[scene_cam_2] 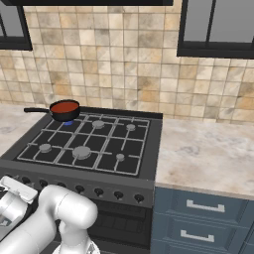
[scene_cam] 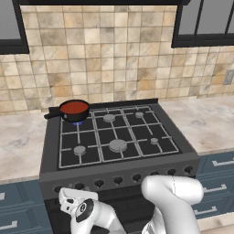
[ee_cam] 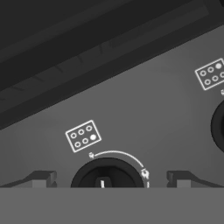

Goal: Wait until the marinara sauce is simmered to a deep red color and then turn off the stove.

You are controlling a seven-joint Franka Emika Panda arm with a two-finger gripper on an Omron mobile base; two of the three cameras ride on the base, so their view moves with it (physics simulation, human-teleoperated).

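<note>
The marinara sauce (scene_cam: 74,107) (scene_cam_2: 65,107) is a smooth red disc in a small black long-handled saucepan on the back left burner of the stove (scene_cam: 137,132) (scene_cam_2: 99,144). A small blue flame (scene_cam: 77,122) (scene_cam_2: 68,122) shows under the pan. My gripper (ee_cam: 107,179) is open right in front of the stove's front panel at its left end. A dark round knob (ee_cam: 107,175) sits between the two fingertips (ee_cam: 41,178), which do not touch it. The white hand (scene_cam: 75,201) (scene_cam_2: 15,191) sits low before the knob row (scene_cam: 118,181).
Marble counters (scene_cam: 20,141) (scene_cam_2: 203,149) flank the stove. Blue-grey drawers (scene_cam: 219,183) (scene_cam_2: 198,223) lie below them. A second knob (ee_cam: 218,127) is at the hand view's right edge. A tiled wall stands behind the stove.
</note>
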